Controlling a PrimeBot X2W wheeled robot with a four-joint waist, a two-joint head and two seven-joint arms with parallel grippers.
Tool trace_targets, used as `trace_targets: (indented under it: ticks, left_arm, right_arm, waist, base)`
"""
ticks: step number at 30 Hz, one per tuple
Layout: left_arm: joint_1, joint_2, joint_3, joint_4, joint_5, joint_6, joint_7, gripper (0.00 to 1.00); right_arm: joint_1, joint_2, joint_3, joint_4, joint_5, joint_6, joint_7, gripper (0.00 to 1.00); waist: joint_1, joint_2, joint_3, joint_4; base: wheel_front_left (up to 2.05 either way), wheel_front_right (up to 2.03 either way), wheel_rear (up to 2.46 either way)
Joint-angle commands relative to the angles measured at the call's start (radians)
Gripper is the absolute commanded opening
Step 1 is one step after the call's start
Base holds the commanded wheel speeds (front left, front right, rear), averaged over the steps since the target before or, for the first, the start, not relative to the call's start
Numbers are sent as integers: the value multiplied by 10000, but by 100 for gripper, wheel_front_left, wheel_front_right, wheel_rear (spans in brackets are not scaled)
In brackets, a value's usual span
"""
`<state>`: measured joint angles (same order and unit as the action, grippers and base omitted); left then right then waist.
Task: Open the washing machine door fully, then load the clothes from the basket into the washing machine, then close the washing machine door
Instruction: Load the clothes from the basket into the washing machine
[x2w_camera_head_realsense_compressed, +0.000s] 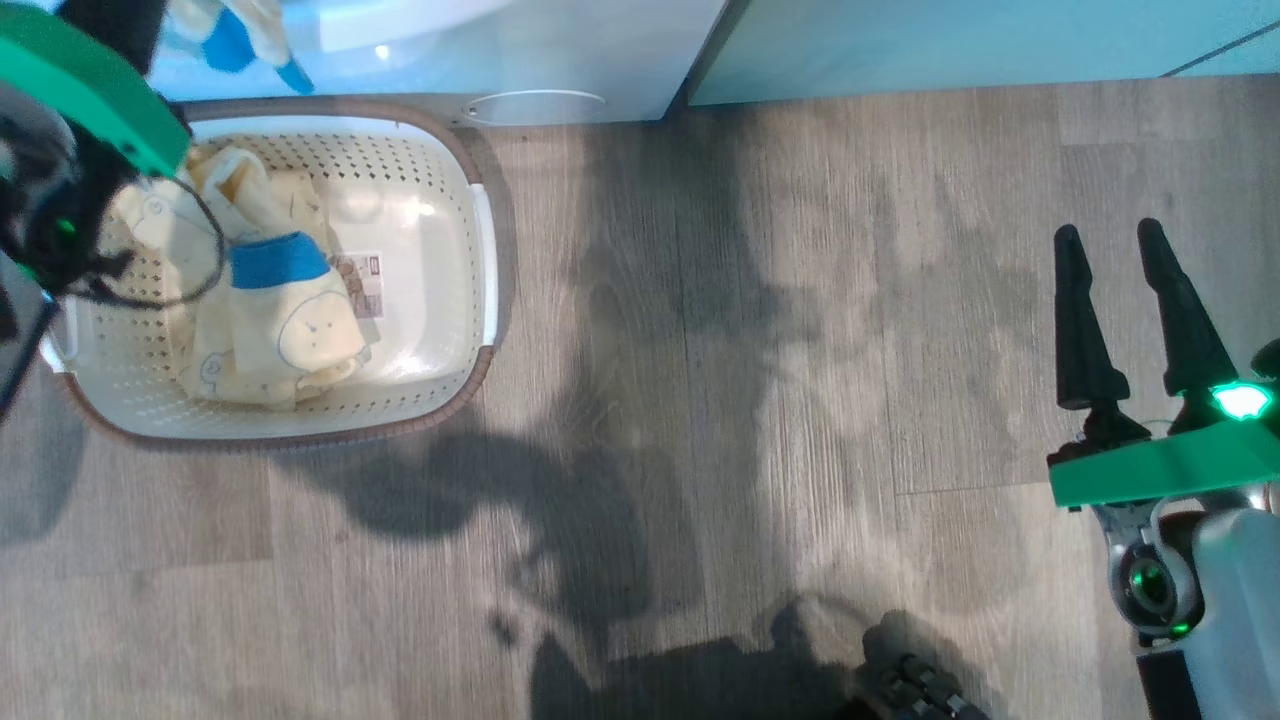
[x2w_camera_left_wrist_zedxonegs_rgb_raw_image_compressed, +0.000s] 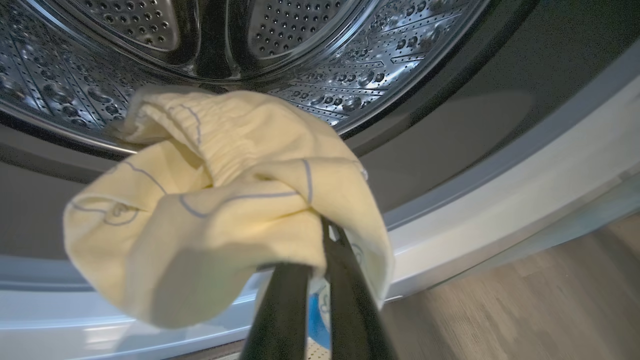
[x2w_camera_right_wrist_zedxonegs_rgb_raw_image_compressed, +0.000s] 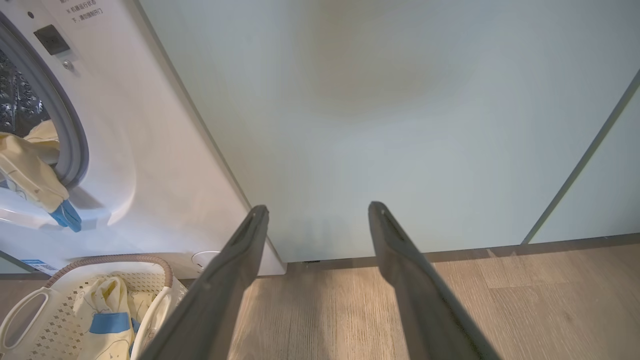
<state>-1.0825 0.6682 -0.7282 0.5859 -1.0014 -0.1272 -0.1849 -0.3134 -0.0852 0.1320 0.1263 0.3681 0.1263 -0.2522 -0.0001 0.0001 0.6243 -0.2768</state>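
Garment at the drum mouth, more waiting in the basket

Far left: left gripper (x2w_camera_left_wrist_zedxonegs_rgb_raw_image_compressed: 324, 250) pinched fully shut on a pale yellow garment (x2w_camera_left_wrist_zedxonegs_rgb_raw_image_compressed: 220, 200), cloth bunched over the fingertips, held at the lip of the perforated steel drum (x2w_camera_left_wrist_zedxonegs_rgb_raw_image_compressed: 350, 75). Placed there, by the look of it, to carry the piece right into the washing machine (x2w_camera_right_wrist_zedxonegs_rgb_raw_image_compressed: 150, 150) rather than drop it short. Soft and crumpled, with thin blue-grey bear-face outlines and a ribbed cuff. Sags loosely beside the fingers, so likely to drape and catch on the grey ring (x2w_camera_right_wrist_zedxonegs_rgb_raw_image_compressed: 77, 140).

Next along: cream perforated basket (x2w_camera_head_realsense_compressed: 487, 270) on the floor just before the machine, close for short reaches. Holds more clothes (x2w_camera_head_realsense_compressed: 280, 330) of the same bear print, one with a bright blue band (x2w_camera_head_realsense_compressed: 280, 262).

Then bare wood-look floor (x2w_camera_head_realsense_compressed: 750, 350).

Far right: right gripper (x2w_camera_head_realsense_compressed: 1109, 235) spread wide, gripping nothing, parked well apart and facing a pale green cabinet (x2w_camera_right_wrist_zedxonegs_rgb_raw_image_compressed: 400, 100), seemingly to keep clear of the loading.
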Motion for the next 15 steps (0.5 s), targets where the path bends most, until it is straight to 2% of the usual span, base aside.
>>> trace_targets:
  ticks: [1, 8, 15]
  left_arm:
    - [-525, 617, 321, -127, 41, 84, 87, 0]
    - [-1837, 585, 204, 402, 209, 472, 1359, 0]
    - [-3361, 158, -22, 1026, 509, 468, 2206, 0]
  right_arm:
    - [153, -26, 115, -264, 19, 44, -95, 100]
    - [34, 62, 187, -299, 99, 44, -95, 100]
    - [-245, 152, 248, -324, 177, 44, -95, 100]
  waist:
    - [1, -1, 25, -3]
    - [1, -1, 359, -78]
    - [1, -1, 961, -273]
  base:
    - [0, 0, 0]
    - [0, 0, 0]
    - [0, 0, 0]
